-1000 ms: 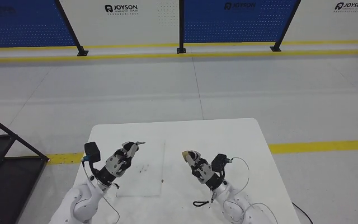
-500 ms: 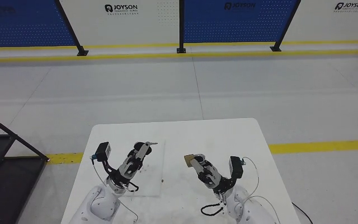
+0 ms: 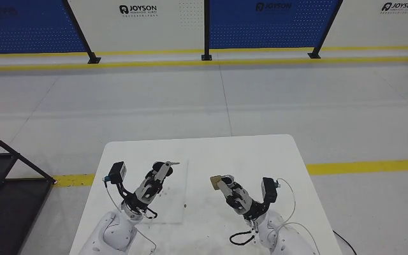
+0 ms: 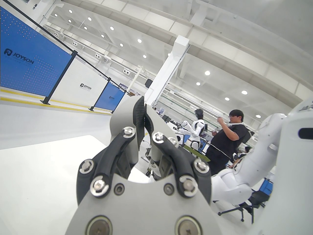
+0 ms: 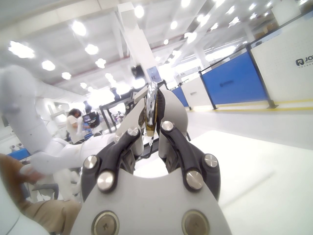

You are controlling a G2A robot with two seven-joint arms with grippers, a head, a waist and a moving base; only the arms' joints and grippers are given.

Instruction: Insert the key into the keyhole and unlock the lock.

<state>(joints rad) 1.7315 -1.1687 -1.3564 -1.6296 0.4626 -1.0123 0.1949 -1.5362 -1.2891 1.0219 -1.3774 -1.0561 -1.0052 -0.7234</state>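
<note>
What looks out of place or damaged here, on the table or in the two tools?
Nothing stands out. The left tool holds the key, the right tool holds the lock, both above the table, apart.

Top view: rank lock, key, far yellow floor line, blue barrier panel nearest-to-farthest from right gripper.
1. lock: in right gripper.
2. key: to its left, in left gripper.
3. far yellow floor line: beyond the table.
4. blue barrier panel: farthest, at back.
</note>
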